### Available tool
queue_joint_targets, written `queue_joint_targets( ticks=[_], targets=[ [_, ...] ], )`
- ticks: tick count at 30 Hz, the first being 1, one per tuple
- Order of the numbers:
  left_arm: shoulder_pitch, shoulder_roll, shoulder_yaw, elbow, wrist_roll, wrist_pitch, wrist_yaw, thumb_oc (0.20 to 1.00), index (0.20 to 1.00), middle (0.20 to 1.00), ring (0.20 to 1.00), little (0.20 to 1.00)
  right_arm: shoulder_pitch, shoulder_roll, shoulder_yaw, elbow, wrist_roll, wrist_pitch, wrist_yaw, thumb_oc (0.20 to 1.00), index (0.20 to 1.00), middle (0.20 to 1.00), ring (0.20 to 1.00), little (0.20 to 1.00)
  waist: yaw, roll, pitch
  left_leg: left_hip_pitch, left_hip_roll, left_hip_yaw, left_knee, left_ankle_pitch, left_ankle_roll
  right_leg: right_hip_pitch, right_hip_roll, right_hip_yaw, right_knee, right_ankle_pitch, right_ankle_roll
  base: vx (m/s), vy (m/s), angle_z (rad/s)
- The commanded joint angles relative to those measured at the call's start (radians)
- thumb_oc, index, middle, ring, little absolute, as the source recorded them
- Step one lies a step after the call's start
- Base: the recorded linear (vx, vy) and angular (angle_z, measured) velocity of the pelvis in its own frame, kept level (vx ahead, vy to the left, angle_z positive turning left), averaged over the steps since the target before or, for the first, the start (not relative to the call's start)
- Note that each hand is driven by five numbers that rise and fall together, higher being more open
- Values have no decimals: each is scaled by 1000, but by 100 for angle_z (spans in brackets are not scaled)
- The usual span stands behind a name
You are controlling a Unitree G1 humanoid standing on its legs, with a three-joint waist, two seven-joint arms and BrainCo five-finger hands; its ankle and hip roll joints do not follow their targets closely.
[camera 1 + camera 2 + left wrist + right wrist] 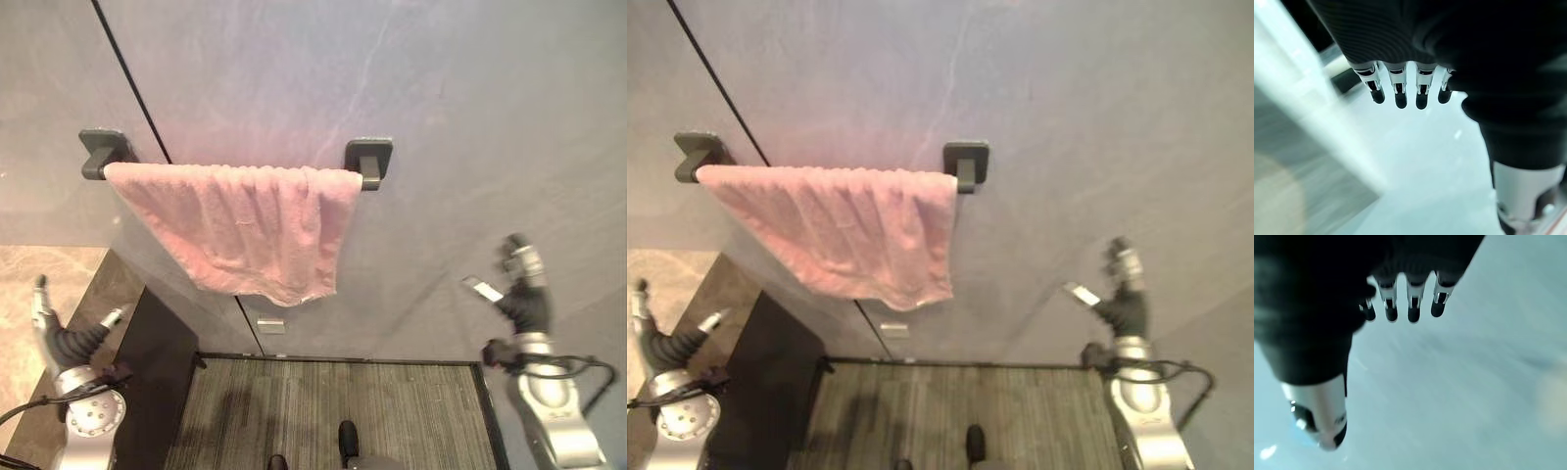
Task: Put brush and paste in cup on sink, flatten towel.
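Where it hangs over the dark rail in the upper middle of the frame, the pink towel [245, 227] sits bunched, its folds gathered toward the right bracket [369, 160] and its lower edge slanting down to a corner at centre. The left bracket [103, 152] is at the upper left. The left hand [61, 338] is raised at the lower left, fingers straight and spread, holding nothing. The right hand [519, 284] is raised at the right, fingers relaxed and empty, well apart from the towel, against the grey wall [470, 108].

Both eye views look from the head toward the wall [411, 78], sharing the towel [245, 225] on its bar. Each wrist view peers closely along its own fingers at that wall.
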Motion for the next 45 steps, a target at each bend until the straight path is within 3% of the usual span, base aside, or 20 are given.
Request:
queue_joint_targets(
  ticks=[1,5,8,9,10,12,17,20,25,28,32,38,45],
  targets=[
    [-63,145,33,-76,131,-72,105,1000,1000,1000,1000,1000,-116,-22,78,-76,-194,-107,-82,1000,1000,1000,1000,1000,-9,-61,-59,-51,5,14,33,10,-9,4,-131,44,22,-38,126,0,0,0],
    [-71,208,62,-172,217,-78,84,1000,1000,1000,1000,1000,-200,-83,126,-160,-297,-97,-53,1000,1000,1000,1000,1000,-2,-61,-69,-46,6,15,29,8,-10,6,-128,47,18,-38,126,8,-1,0],
    [-62,320,79,-230,325,-66,46,1000,1000,1000,1000,1000,-296,-145,230,-197,-357,-94,-8,1000,1000,1000,1000,1000,18,-59,-72,-44,6,12,31,6,-11,11,-127,46,17,-38,126,0,0,0],
    [-61,321,81,-229,329,-64,48,1000,1000,1000,1000,1000,-304,-143,236,-191,-358,-94,-10,1000,1000,1000,1000,1000,15,-61,-71,-44,7,13,31,5,-11,11,-126,47,17,-38,126,0,0,0],
    [-45,395,84,-227,412,-37,41,1000,1000,1000,1000,1000,-341,-171,284,-180,-371,-91,4,1000,1000,1000,1000,1000,24,-60,-70,-43,6,10,32,4,-11,14,-126,46,16,-39,127,0,0,0],
    [-27,483,42,-237,465,-43,-43,1000,1000,1000,1000,1000,-422,-229,367,-136,-447,-54,46,1000,1000,1000,1000,1000,33,-60,-66,-41,2,6,38,-1,-10,19,-128,42,15,-40,125,7,5,5],
    [-17,598,-10,-207,496,-54,-138,1000,1000,1000,1000,1000,-534,-316,443,-94,-528,-13,106,1000,1000,1000,1000,1000,37,-56,-62,-39,0,6,47,-5,-8,25,-130,41,15,-40,126,9,4,6],
    [-8,640,-45,-172,496,-57,-182,1000,1000,1000,1000,1000,-612,-319,502,-72,-562,-5,130,1000,1000,1000,1000,1000,44,-53,-58,-39,-2,6,52,-7,-7,26,-132,44,18,-40,127,0,0,0],
    [-29,606,-98,-106,460,-48,-212,1000,1000,1000,1000,1000,-747,-264,613,-18,-620,17,164,1000,1000,1000,1000,1000,54,-51,-54,-39,-5,11,59,-13,-2,24,-134,46,19,-37,129,2,3,-1],
    [-72,533,-136,-69,381,-47,-228,1000,1000,1000,1000,1000,-785,-223,649,7,-634,25,178,1000,1000,1000,1000,1000,56,-52,-49,-40,-5,15,61,-13,-2,22,-133,48,18,-37,128,0,1,-1],
    [-116,508,-167,-39,357,-36,-243,1000,1000,1000,1000,1000,-786,-196,671,34,-646,40,204,1000,1000,1000,1000,1000,55,-55,-46,-39,-3,19,54,-11,-3,19,-132,50,16,-36,127,0,0,0],
    [-137,490,-197,-6,346,-28,-269,1000,1000,1000,1000,1000,-781,-206,718,87,-685,58,270,1000,1000,1000,1000,1000,48,-60,-40,-39,-3,24,44,-6,-5,12,-128,57,11,-31,127,2,1,-1],
    [-121,479,-155,-16,354,-21,-261,1000,1000,1000,1000,1000,-714,-248,631,12,-654,53,277,1000,1000,1000,1000,1000,38,-61,-45,-40,2,23,36,-1,-8,8,-126,60,9,-33,124,0,0,0]
  ],
)
